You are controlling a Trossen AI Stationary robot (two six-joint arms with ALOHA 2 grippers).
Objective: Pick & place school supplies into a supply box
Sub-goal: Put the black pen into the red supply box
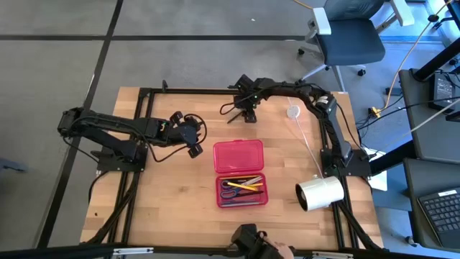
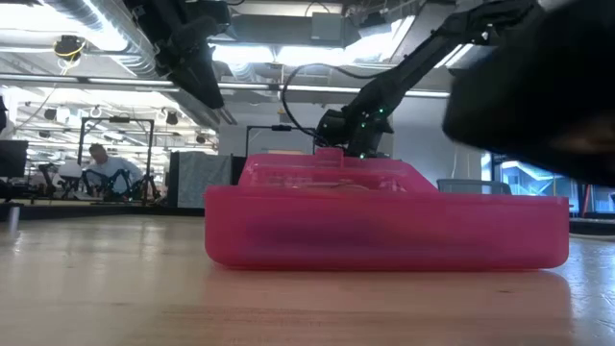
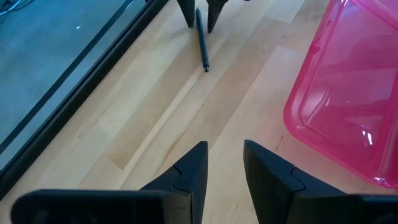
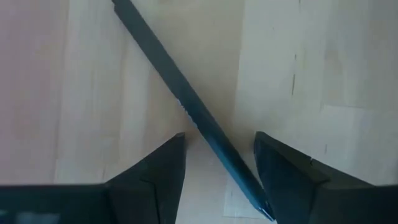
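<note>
The red translucent supply box (image 1: 241,173) lies open at the table's middle. Its base (image 1: 242,191) holds scissors, yellow and blue pens; its lid (image 1: 238,155) lies flat toward the far side. A black pen (image 4: 186,106) lies flat on the wood near the far edge. My right gripper (image 4: 217,171) is open and low over the pen, with one finger on either side of it, as the left wrist view also shows (image 3: 202,40). My left gripper (image 3: 225,155) is open and hovers just left of the lid (image 3: 348,93), touching nothing.
A big white roll (image 1: 320,193) lies right of the box, and a small white disc (image 1: 292,111) sits near the far right. A dark object and a hand (image 1: 277,250) are at the near edge. Bare wood shows left of the box.
</note>
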